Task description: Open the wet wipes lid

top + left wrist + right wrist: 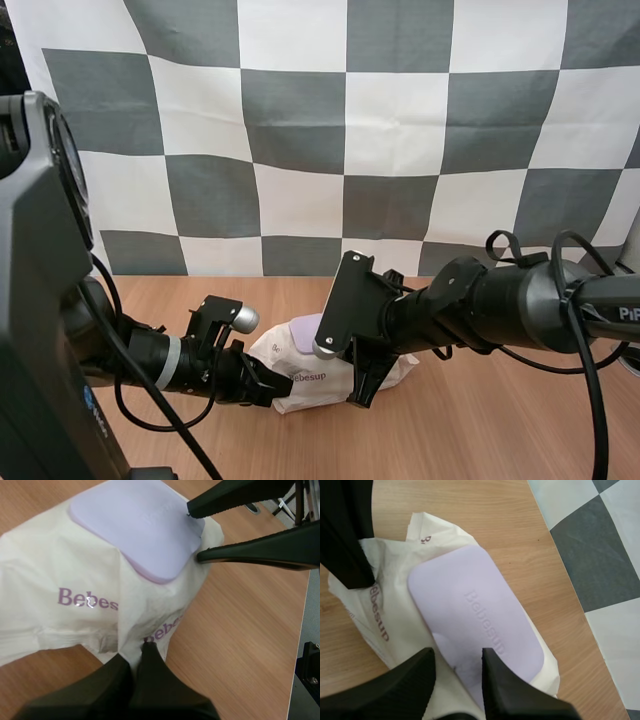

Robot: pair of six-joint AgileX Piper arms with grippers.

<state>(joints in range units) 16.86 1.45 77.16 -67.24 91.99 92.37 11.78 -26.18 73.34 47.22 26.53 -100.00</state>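
- Now the pack of wet wipes [310,385] lies flat on the wooden surface [500,430] between the two arms, with its lid [303,328] facing up.
- My left tool [140,652] has its fingers closed together on the near edge of the pack. The wrapper [60,570] rises in a crease from the tips towards the lid, so I judge it is pinching the film to anchor the pack while the other arm works.
- My right tool [456,655] stands open at the opposite end. Its fingers straddle the end of the lid, one tip at the lid's edge and the other just beside the pack. That looks like a set-up for catching the lip and levering it upward.
- The lid is shut and flush with the pack, so the opening itself is not yet done.
- The lid is a smooth, stiff lilac plate with rounded corners and raised lettering.
- The wrapper is soft, cream-coloured film with purple print, wrinkled and slack. It will probably shift and buckle unless it is held.
- The surface is bare, light wood grain.
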